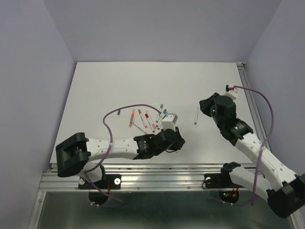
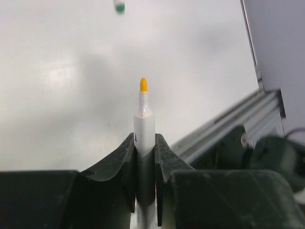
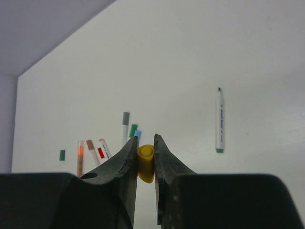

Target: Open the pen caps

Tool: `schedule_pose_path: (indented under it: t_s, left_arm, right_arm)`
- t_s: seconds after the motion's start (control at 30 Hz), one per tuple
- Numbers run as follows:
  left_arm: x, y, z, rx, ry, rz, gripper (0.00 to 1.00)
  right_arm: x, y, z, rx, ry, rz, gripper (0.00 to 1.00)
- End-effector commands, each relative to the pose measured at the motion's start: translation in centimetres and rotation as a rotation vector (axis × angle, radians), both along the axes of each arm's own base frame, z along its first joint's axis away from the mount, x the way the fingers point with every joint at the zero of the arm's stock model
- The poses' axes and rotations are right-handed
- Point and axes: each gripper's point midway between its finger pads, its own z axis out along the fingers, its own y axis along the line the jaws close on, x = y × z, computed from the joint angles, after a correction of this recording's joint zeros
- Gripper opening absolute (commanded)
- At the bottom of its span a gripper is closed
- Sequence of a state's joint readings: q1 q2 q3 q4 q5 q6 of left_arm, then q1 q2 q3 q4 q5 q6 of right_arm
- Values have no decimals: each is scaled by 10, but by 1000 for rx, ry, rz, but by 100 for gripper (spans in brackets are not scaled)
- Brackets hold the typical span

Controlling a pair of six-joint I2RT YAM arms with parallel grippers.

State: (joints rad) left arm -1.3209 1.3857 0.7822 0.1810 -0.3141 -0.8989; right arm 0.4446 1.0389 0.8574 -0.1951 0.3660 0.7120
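Left gripper (image 2: 144,140) clamps uncapped white pen (image 2: 143,121), yellow tip | right gripper (image 3: 145,143) pinches yellow cap (image 3: 145,164)

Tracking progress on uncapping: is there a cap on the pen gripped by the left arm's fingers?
No, the pen between the left fingers shows its bare yellow tip, uncovered.

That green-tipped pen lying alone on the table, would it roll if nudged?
Probably. The pen looks slim and round, lying flat on the smooth table, so a sideways nudge would likely roll it. Its straight plastic-looking barrel suggests it is stiff and light.
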Motion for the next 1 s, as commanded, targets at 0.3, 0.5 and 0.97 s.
schedule_pose_path:
  t_s: [0.3,0.5,0.97]
  left_arm:
    - [179,-72,-25,229,-75,198,7]
    - [211,-96,-51,335,-64,211,7]
    - [219,-97,-83,396,-30,216,19]
  right_arm:
    - [-109,-47,-24,127,-1,-35,1]
    - [-116,-38,-32,148,38,11,1]
    - [-120,-52,-35,126,33,-44,2]
